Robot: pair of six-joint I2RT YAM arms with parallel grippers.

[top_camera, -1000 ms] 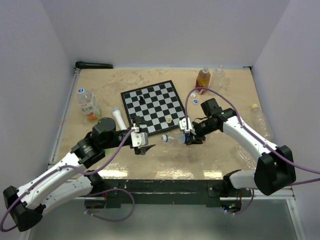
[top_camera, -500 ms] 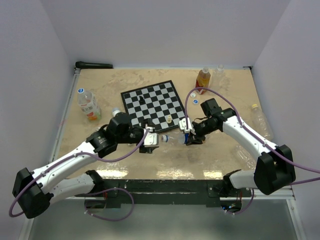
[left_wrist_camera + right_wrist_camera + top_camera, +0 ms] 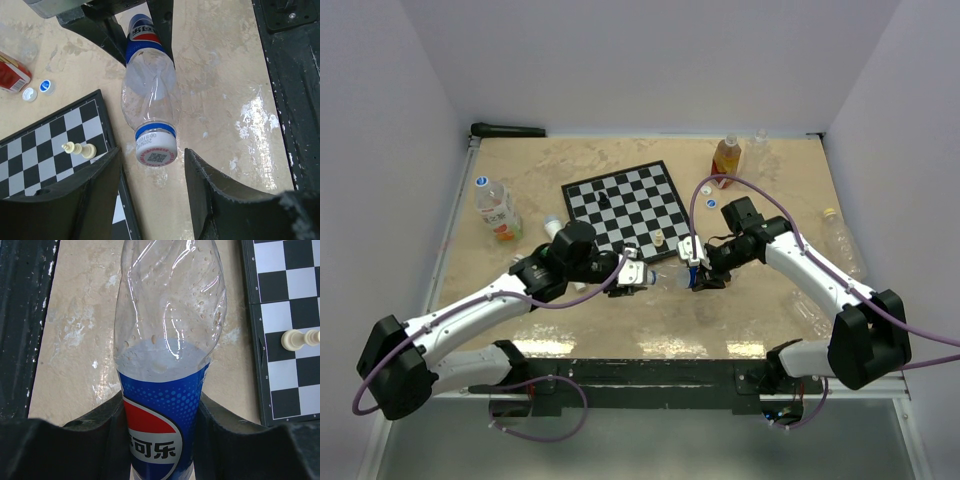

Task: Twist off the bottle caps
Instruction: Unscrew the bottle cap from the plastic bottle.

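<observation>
A clear Pepsi bottle [image 3: 666,277] [image 3: 150,85] [image 3: 167,340] with a blue label is held lying level over the table. My right gripper [image 3: 698,275] [image 3: 161,440] is shut on its labelled body. Its white bottle cap [image 3: 156,149], with a blue ring under it, points at my left gripper [image 3: 642,277] [image 3: 151,165]. The left jaws stand open on both sides of the cap, with a gap on each side. Two loose bottle caps [image 3: 46,86] lie past the chessboard, beside an orange-labelled bottle.
A chessboard [image 3: 625,205] with a few pieces lies just behind the held bottle. Other bottles stand or lie at the left [image 3: 495,210], the back right [image 3: 725,158] and the right edge [image 3: 842,240]. A white bottle [image 3: 558,238] lies by my left arm.
My left arm has swung right, up to the bottle's cap, and its jaws have narrowed around it. The right arm and the bottle have not moved.
</observation>
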